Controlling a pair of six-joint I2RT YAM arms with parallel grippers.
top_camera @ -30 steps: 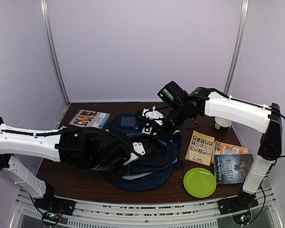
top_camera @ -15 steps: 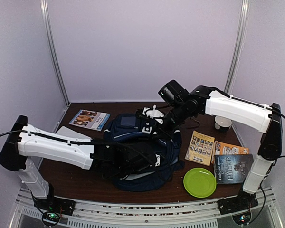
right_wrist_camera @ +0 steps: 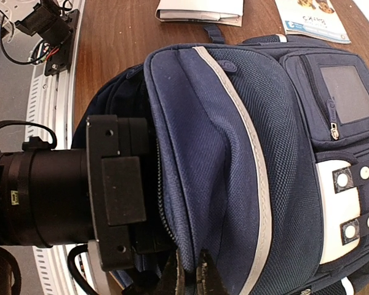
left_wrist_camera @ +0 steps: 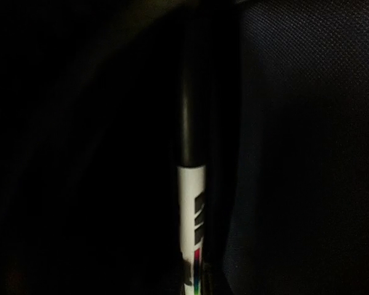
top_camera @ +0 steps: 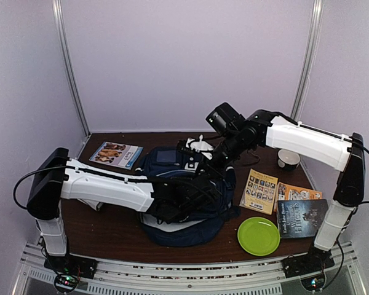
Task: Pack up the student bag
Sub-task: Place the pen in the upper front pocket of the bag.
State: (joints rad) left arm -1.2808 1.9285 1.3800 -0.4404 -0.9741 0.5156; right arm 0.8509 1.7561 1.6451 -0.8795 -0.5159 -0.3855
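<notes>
Left fingers (left_wrist_camera: 222,160) have gone inside the student bag (right_wrist_camera: 221,153), clamping a marker (left_wrist_camera: 190,203).

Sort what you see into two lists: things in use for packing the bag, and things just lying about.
In use: bag; marker, inside it; right gripper, pinching its flap.
Lying about: plate; cup; three books and a booklet, perhaps to be packed later.
</notes>
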